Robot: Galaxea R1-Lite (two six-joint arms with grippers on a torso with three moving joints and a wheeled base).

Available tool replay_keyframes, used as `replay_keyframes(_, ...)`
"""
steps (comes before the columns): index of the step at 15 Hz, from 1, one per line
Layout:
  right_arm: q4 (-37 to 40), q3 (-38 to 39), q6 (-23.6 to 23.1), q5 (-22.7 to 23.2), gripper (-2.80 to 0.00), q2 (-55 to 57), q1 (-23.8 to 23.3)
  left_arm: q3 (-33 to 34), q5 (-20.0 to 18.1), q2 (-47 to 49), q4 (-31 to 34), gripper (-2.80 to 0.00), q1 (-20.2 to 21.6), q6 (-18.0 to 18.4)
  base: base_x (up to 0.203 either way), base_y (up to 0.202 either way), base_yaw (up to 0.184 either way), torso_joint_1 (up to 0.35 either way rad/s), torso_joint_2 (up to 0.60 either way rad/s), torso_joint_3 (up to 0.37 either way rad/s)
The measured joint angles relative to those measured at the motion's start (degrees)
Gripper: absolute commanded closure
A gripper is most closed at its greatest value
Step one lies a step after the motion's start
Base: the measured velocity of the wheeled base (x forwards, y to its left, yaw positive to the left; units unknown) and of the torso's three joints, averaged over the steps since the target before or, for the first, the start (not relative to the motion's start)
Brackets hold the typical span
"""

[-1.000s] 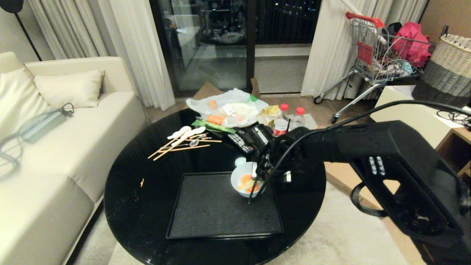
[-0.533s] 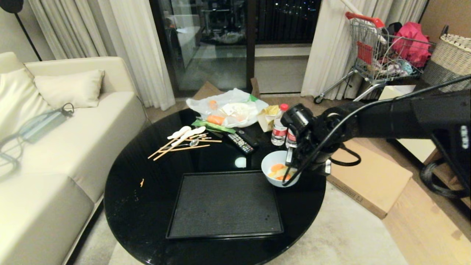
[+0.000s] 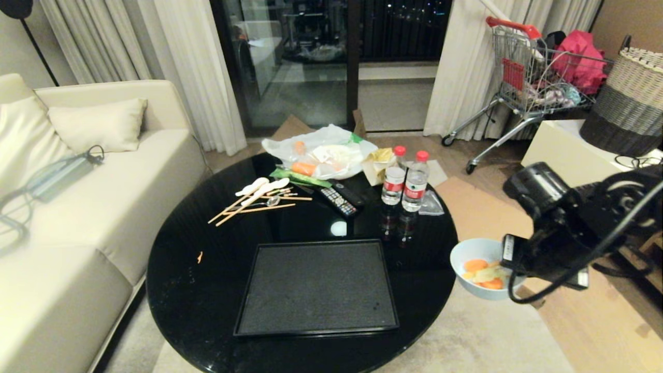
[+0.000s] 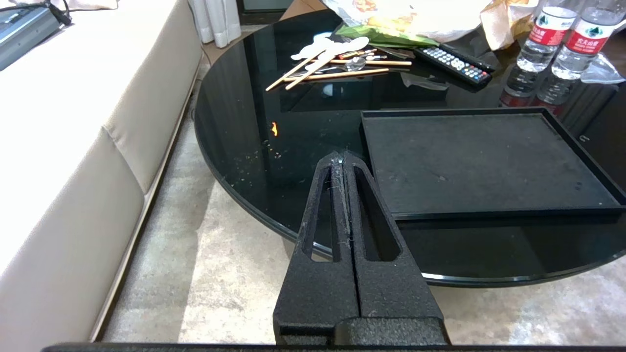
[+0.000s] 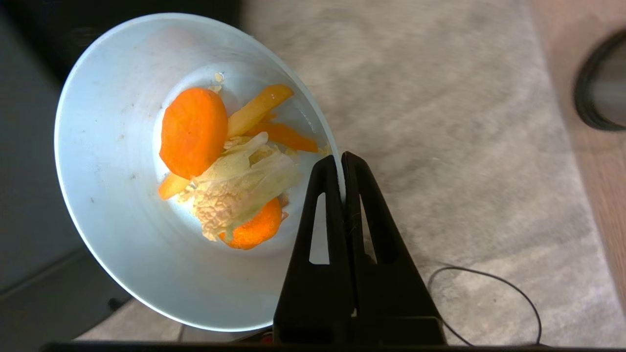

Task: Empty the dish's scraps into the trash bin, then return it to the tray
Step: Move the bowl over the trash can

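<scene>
Overhead, the head view takes in a round glossy black table (image 3: 207,290) between a cream sofa (image 3: 77,217) and a pale rug (image 3: 481,336), with a wire shopping cart (image 3: 523,83) and a woven grey-and-cream basket (image 3: 629,98) at the far right. The large flat black rectangular tray (image 3: 316,287) lies bare near the table's near edge; chopsticks and white spoons (image 3: 259,199), a remote (image 3: 339,201) and two red-capped water bottles (image 3: 406,178) crowd the far half. Past the table's right edge, over rug and wood floor, the right gripper (image 3: 510,256) holds the small round pale blue-white dish (image 3: 479,269), level, with orange and pale yellow scraps (image 3: 484,273) inside. No steel bin shows in this view.

From the left wrist, the left gripper (image 4: 342,159) hangs off the table's near edge beside the tray, jaws pressed together on nothing.

From the right wrist, the jaws pinch the dish's rim, with carrot slices and a wrinkled pale leaf in its bottom. A dark ring (image 5: 601,83), cut off at the frame's edge, may be the bin's base.
</scene>
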Motion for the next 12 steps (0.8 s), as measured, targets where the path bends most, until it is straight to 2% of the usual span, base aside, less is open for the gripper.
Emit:
replay_keyframes(3,-6.33,12.8,-2.65,1.66,0.0,-9.56,-5.45,0.0,0.0,0.0,0.0,0.0,0.0,0.02,0.0,0.0,0.0,0.0,0.0,0.0)
replay_keyframes(5,-8.84,18.58,-3.02,2.22,0.0,-14.82,-7.95,0.0,-0.02,0.0,0.0,0.0,0.0,0.0,0.0,0.0,0.0,0.0,0.0,0.0)
replay_keyframes(9,-10.25,25.41,-3.11,4.93,0.0,-23.39,-9.6,0.0,0.0,0.0,-0.01,0.0,0.0,0.0,0.0,0.0,0.0,0.0,0.0,0.0)
replay_keyframes(12,-9.77,28.64,-3.01,5.18,0.0,-28.05,-9.71,0.0,0.0,0.0,0.0,0.0,0.0,0.0,0.0,0.0,0.0,0.0,0.0,0.0)
